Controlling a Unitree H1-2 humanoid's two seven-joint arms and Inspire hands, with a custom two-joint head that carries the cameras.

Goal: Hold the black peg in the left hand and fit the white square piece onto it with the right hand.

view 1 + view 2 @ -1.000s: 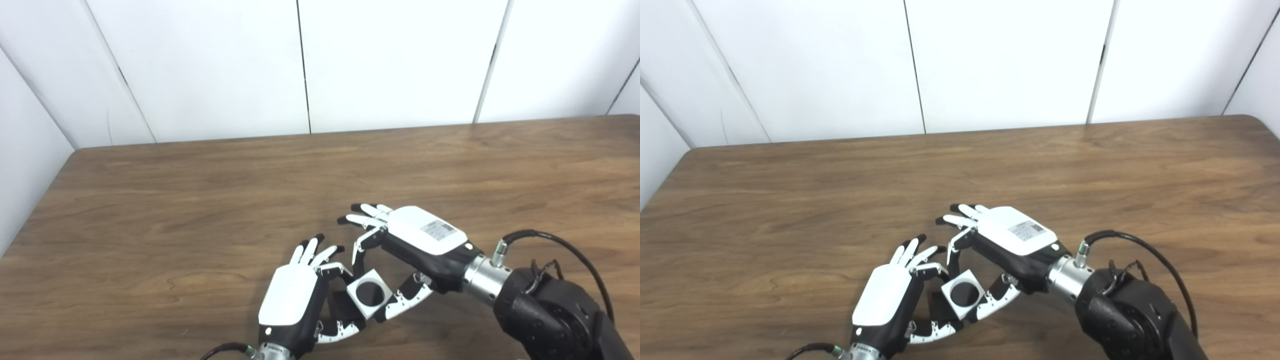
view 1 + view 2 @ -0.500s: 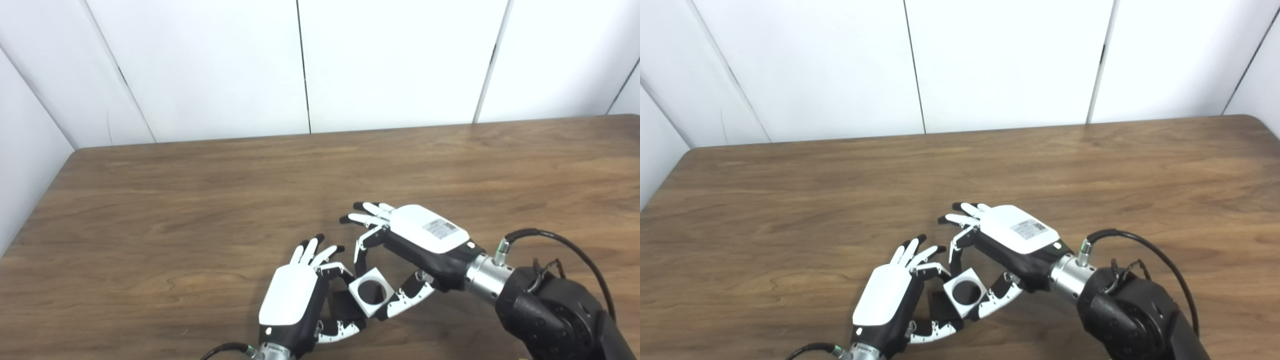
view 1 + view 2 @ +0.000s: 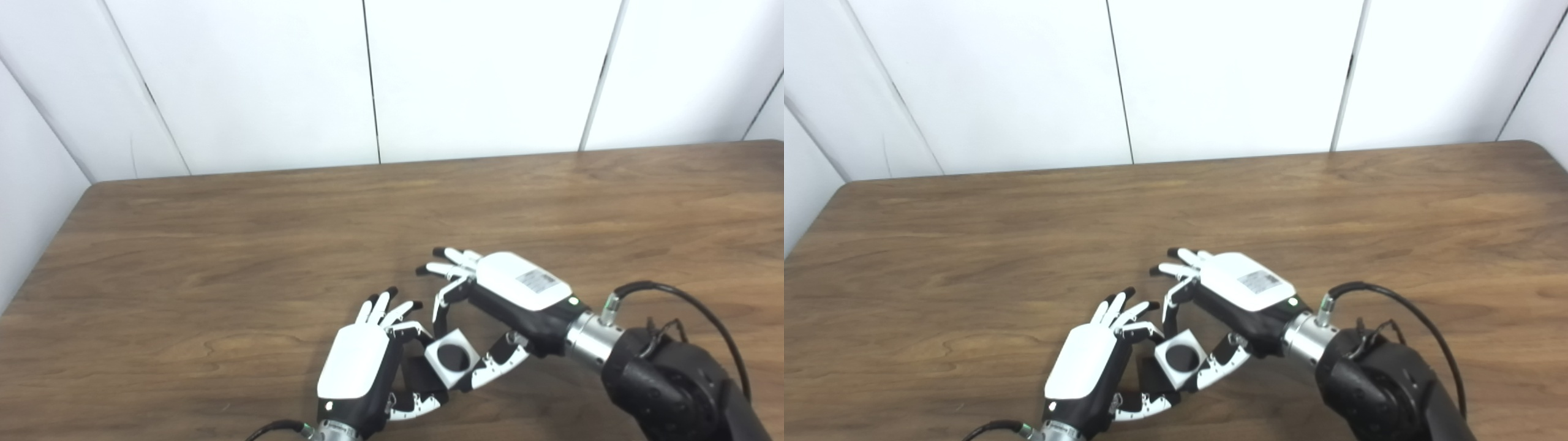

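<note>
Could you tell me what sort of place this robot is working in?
Probably a lab test station: a bare wooden table against plain white wall panels, with only the white square piece and black peg between both hands.

Bare test booth; wooden table (image 3: 245, 245); plain white wall panels (image 3: 478, 73)

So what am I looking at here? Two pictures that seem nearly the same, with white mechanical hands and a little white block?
Both pictures come from two cameras side by side on a humanoid robot's head, looking down at a wooden table. The left hand grips a black peg, mostly hidden by its fingers. The right hand pinches a white square piece with a round hole and holds it at the peg. Whether it is seated cannot be told.
</note>
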